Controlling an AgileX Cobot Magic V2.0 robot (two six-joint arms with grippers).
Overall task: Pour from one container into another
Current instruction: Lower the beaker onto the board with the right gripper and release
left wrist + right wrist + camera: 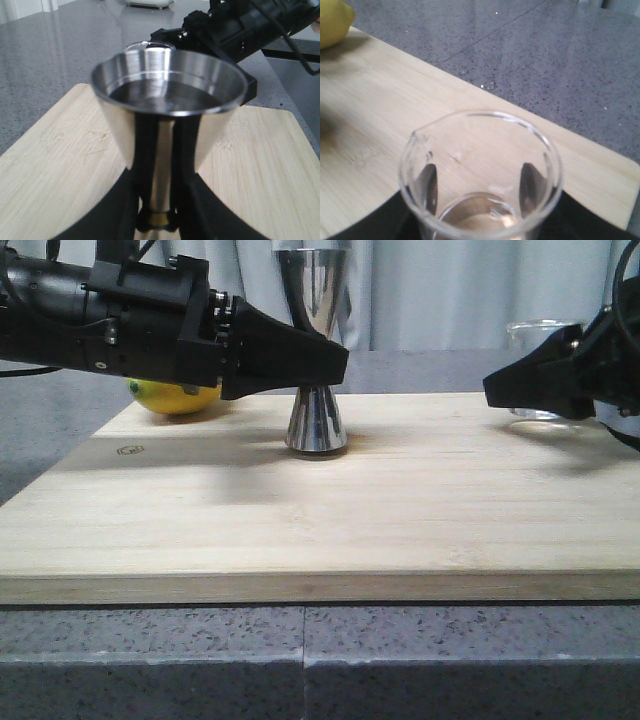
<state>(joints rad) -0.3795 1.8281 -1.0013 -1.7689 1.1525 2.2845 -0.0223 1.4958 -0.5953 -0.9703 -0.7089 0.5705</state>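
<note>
Between the left gripper's (335,365) fingers the jigger (316,350) stands pinched; right gripper (480,200) apparently clasps the beaker (480,172); next, release both.

Almost nothing here can be read. The only sign is a small dark stamped mark, roughly hexagonal, on the top of the wooden cutting board (300,530) near its far left corner in the front view; it is too small to make out any letters or a brand. The glass beaker (480,175) shows no legible graduation marks or numbers in the right wrist view, and the steel jigger (167,107) carries no readable engraving or lettering in the left wrist view or the front view.
</note>
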